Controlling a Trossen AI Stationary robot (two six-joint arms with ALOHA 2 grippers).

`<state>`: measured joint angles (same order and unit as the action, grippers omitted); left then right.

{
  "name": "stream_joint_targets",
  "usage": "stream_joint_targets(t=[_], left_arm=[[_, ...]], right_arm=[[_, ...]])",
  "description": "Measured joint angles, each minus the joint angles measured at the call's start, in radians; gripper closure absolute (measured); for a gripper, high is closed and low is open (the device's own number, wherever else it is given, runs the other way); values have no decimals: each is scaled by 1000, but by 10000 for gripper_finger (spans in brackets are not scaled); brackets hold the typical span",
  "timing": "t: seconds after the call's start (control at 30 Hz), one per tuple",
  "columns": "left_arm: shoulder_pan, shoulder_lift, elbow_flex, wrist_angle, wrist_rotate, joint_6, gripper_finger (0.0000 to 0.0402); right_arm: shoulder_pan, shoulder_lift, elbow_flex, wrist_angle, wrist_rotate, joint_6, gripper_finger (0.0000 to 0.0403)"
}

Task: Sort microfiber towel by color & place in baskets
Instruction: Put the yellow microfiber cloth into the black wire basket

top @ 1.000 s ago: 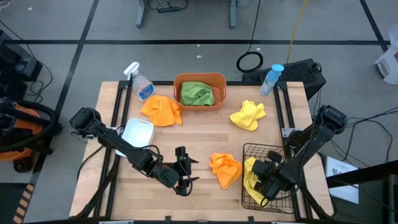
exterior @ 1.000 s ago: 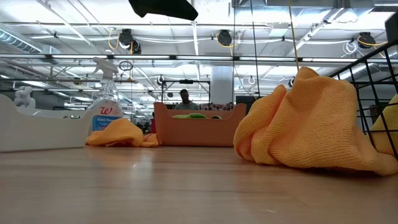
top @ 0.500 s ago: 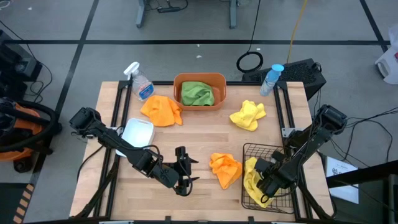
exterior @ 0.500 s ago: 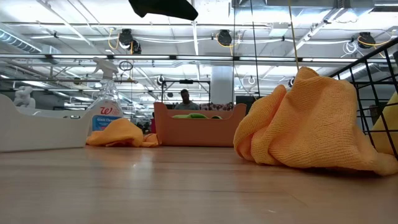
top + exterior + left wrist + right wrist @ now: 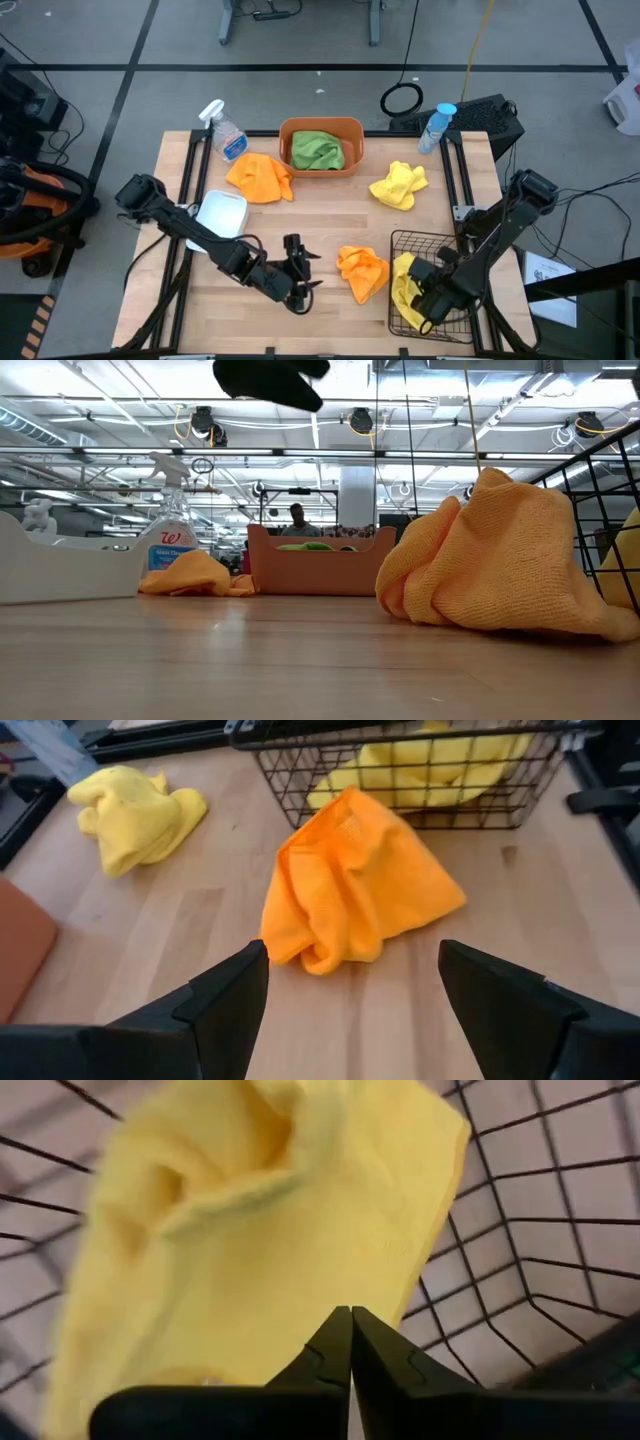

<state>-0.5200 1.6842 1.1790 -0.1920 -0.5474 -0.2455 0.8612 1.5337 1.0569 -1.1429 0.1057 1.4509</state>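
Our right hand point(image 5: 432, 322) sits closed and empty over the yellow towel point(image 5: 240, 1230) inside the black wire basket point(image 5: 400, 240); lifting could snag it back out. Our left hand point(image 5: 305, 285) waits open beside the basket, facing the orange towel point(image 5: 350, 880).

A broad bare strip of worktop point(image 5: 320, 215) is left free between the orange tub point(image 5: 321, 146) and the near orange towel point(image 5: 362, 272). The near right corner is blocked by the black wire-mesh basket point(image 5: 428, 290), in which the shut right end effector point(image 5: 348, 1342) is seemingly hemmed by mesh walls. The left edge is obstructed by the white bin point(image 5: 221, 214).
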Motion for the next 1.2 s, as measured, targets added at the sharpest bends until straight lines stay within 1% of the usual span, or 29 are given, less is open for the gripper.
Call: stream_joint_targets(t=[0.1,0.27,0.4,0.5,0.6,0.73,0.87,0.97,1.1,1.2], left_arm=[[18,-1,-1,14,-14,19,105],[40,-1,-1,76,-38,81,105],[70,-1,-1,107,-36,144,105],[106,-1,-1,107,-36,158,105],[137,-1,-2,104,-36,149,105],[159,9,-12,92,-32,148,105],[181,7,-12,79,-29,178,105],[197,8,-12,41,-25,229,105],[223,8,-12,-80,-25,213,105],[242,8,-12,-158,-34,196,105]], right_arm=[[7,0,85,-56,53,4,402],[4,0,224,-195,250,4,402],[-47,0,303,-311,387,6,402],[-121,-1,329,-390,433,-80,402],[-230,-2,328,-418,433,-223,403],[-414,-2,328,-398,393,-494,403],[-603,-3,328,-364,441,-709,402],[-740,-3,328,-285,437,-878,398],[-895,-3,328,-156,357,-1050,385],[-978,-3,327,-94,302,-1116,368]])
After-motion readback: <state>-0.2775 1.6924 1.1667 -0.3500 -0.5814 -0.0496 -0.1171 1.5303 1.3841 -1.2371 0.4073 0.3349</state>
